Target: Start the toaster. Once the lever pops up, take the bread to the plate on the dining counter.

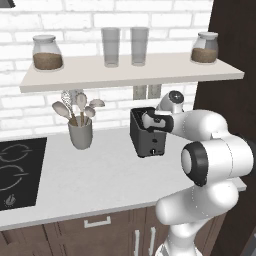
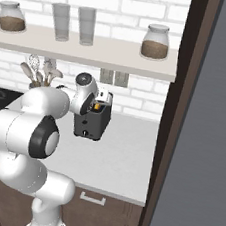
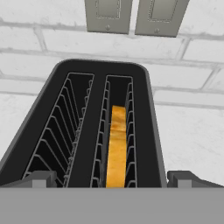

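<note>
The dark toaster [image 1: 148, 141] [image 2: 90, 123] stands on the white counter against the brick wall. In the hand view I look down into the toaster [image 3: 94, 127], which has two slots. The golden bread [image 3: 117, 148] sits low in the right-hand slot; the left slot is empty. My gripper [image 1: 151, 120] [image 2: 100, 100] [image 3: 113, 179] hovers just above the toaster's top, open, with one fingertip over the left slot, the other just past the toaster's right edge, and nothing between them. The plate and the dining counter are out of view.
A grey utensil cup [image 1: 80, 133] stands left of the toaster, with a black cooktop [image 1: 17, 172] further left. A shelf [image 1: 130, 71] with jars and glasses hangs overhead. Two wall outlets [image 3: 131, 15] sit behind the toaster. A tall dark panel [image 2: 184, 119] borders the counter's right end.
</note>
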